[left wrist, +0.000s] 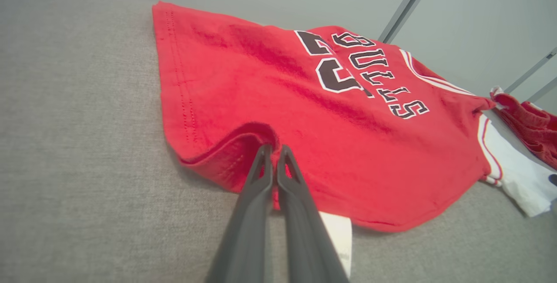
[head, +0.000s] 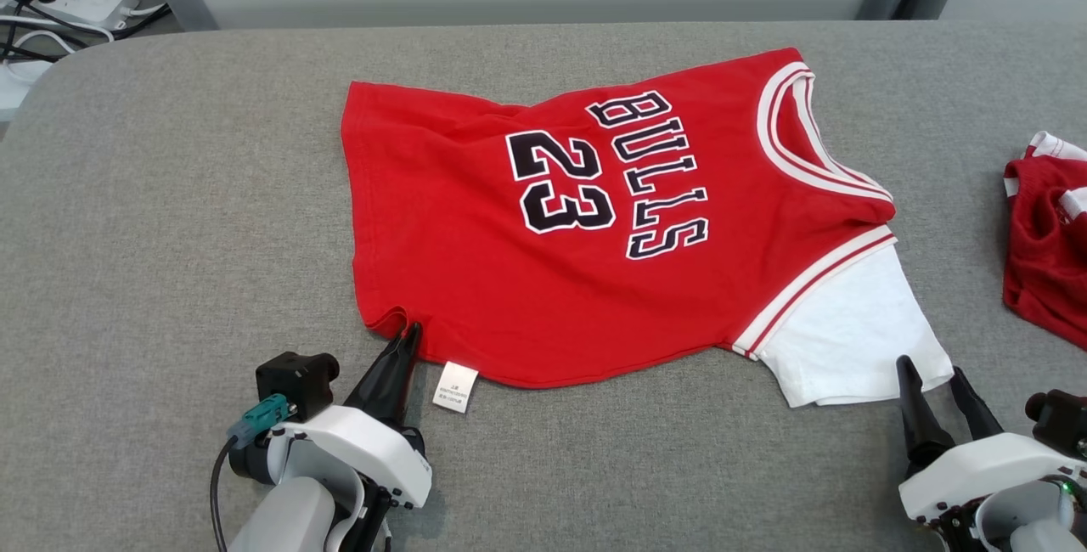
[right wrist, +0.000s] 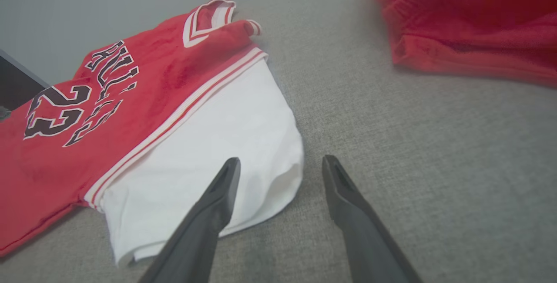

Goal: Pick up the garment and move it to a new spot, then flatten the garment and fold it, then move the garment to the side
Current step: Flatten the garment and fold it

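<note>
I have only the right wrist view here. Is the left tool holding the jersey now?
Observer: Yes. The left tool is shut on the jersey at its near edge, close to the hem corner.
Operator: Does the cloth lie flat there?
Observer: No, it bunches into a small raised fold where the tool grips.
Operator: Is anything beside that tool?
Observer: A white care label sticks out from under the jersey's edge, close beside it.
</note>
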